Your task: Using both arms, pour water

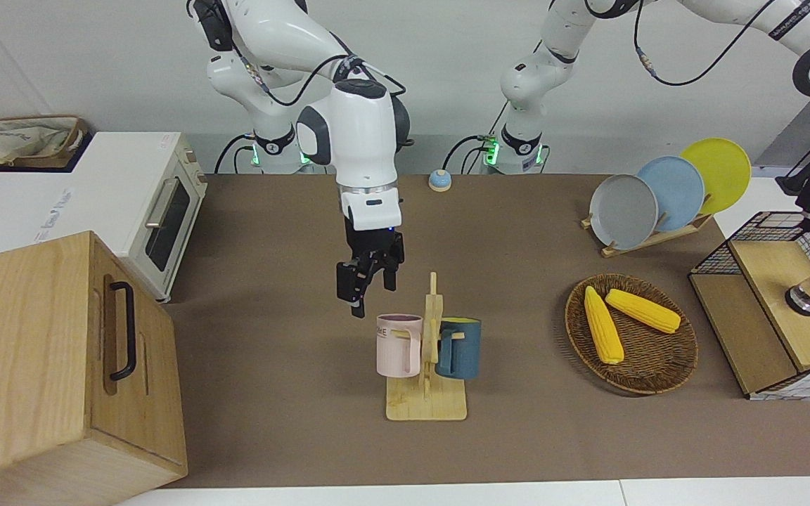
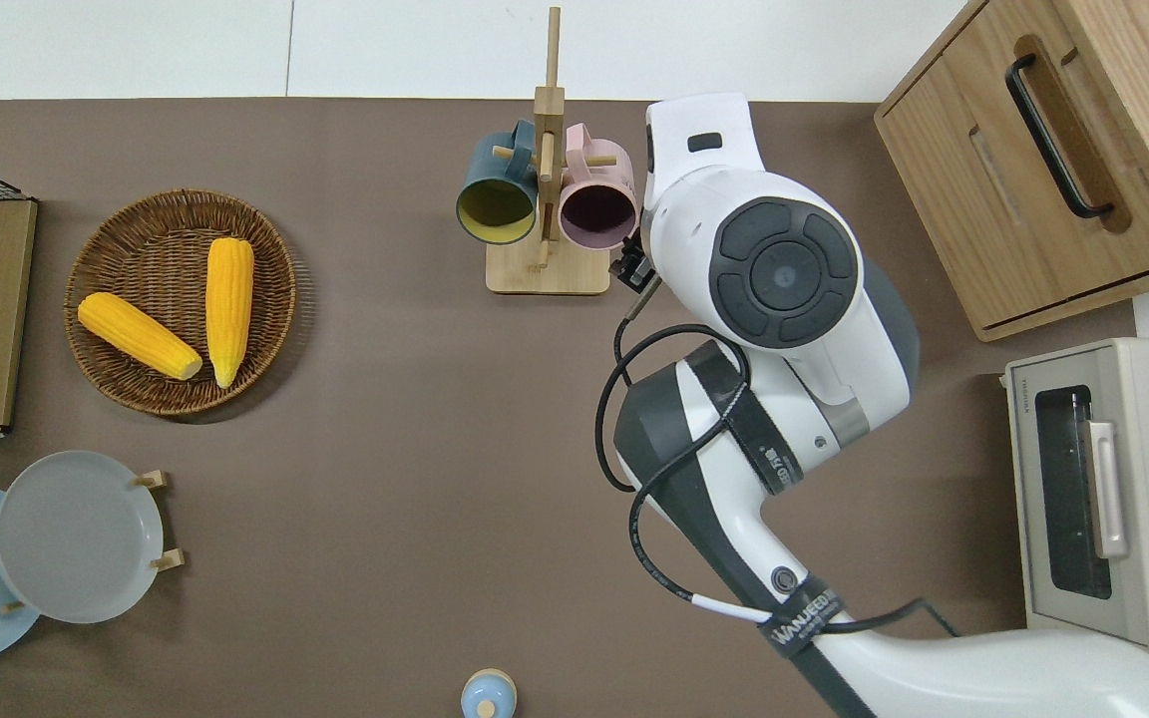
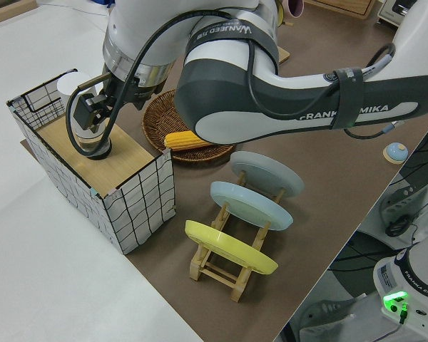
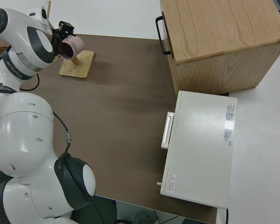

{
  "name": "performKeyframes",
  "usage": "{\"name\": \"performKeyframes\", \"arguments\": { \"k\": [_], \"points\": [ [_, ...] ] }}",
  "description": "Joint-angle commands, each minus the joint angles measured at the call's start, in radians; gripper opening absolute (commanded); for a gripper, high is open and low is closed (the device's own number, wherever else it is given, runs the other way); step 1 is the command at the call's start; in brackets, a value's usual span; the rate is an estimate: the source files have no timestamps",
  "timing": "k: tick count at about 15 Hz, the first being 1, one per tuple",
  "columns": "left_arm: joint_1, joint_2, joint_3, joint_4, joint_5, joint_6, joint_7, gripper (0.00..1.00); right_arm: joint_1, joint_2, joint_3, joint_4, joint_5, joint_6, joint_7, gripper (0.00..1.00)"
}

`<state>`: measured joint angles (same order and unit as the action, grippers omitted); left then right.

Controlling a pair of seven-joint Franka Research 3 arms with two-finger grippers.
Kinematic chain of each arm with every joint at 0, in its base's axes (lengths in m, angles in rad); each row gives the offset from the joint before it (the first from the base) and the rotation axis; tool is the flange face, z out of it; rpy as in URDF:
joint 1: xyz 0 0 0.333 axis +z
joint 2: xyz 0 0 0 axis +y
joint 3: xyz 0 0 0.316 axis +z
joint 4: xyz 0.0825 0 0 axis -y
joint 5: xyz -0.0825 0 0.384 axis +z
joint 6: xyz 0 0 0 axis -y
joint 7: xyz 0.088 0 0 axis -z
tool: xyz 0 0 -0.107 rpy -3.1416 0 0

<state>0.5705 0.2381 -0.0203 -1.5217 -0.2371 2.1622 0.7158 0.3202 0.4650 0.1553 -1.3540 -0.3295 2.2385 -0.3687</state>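
**Work area: fixtures and surroundings**

A brown mat (image 1: 292,393) covers the white table (image 1: 728,492). The back wall (image 1: 447,63) is plain white and evenly lit. A wooden cabinet (image 1: 32,351) with a black handle (image 1: 124,330) stands at the right arm's end, beside a white toaster oven (image 1: 159,211). A wire-grid crate (image 3: 128,192) occupies the left arm's end.

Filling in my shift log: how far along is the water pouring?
Nothing looks done yet: the pink mug and the blue mug both hang on the wooden rack. In hand: the right gripper, open, is right beside the pink mug, and the left gripper is down at a small container in the wire-sided box. Left: take both, then pour.
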Motion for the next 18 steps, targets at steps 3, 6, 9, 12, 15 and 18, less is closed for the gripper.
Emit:
{"name": "performKeyframes", "arguments": {
  "k": [3, 6, 9, 12, 15, 18],
  "points": [
    [0.009, 0.070, -0.012, 0.002, -0.122, 0.154, 0.017, 1.00, 0.031, 0.086, -0.035, 0.081, -0.025, 0.029, -0.029, 0.981],
    [0.009, 0.090, -0.020, -0.006, -0.166, 0.191, 0.030, 1.00, 0.060, 0.103, -0.075, 0.082, -0.037, 0.055, -0.026, 0.960],
    [0.009, 0.115, -0.018, -0.006, -0.228, 0.241, 0.089, 1.00, 0.062, 0.110, -0.079, 0.082, -0.040, 0.056, -0.018, 0.896],
    [0.005, 0.135, -0.023, -0.006, -0.275, 0.283, 0.102, 1.00, 0.062, 0.118, -0.091, 0.082, -0.039, 0.076, -0.013, 0.779],
    [0.000, 0.153, -0.024, -0.008, -0.292, 0.323, 0.102, 1.00, 0.063, 0.118, -0.091, 0.082, -0.039, 0.076, 0.014, 0.527],
    [-0.004, 0.161, -0.024, -0.008, -0.292, 0.330, 0.103, 1.00, 0.082, 0.141, -0.095, 0.117, -0.037, 0.075, 0.036, 0.525]
  ]
}}
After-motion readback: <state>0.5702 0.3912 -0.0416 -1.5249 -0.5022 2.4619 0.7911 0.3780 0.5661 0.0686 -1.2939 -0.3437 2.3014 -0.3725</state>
